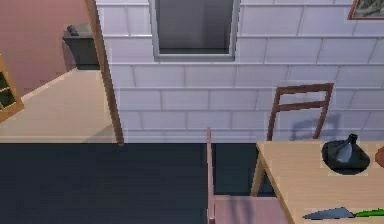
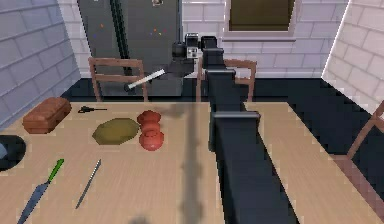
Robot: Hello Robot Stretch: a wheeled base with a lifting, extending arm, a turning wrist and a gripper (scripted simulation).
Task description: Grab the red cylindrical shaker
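Two small red things stand close together on the wooden table (image 2: 180,190), one (image 2: 150,118) just beyond the other (image 2: 152,140); neither shape is plain enough to name as the shaker. My arm (image 2: 235,140) reaches out over the table. Its gripper (image 2: 136,85) points toward the arm side view's left, beyond the table's far edge, in front of a chair back (image 2: 115,68). I cannot tell whether it holds anything. The red things lie nearer than the fingers (image 2: 150,77).
A brown loaf (image 2: 45,113), an olive flat thing (image 2: 115,130), a green-handled knife (image 2: 42,185) and a thin utensil (image 2: 90,182) lie on the table. Chairs (image 2: 238,75) stand along its far side, before a dark cabinet (image 2: 130,30). The forward view has a dark vase (image 1: 350,152), a chair (image 1: 300,105) and a brick wall (image 1: 180,90).
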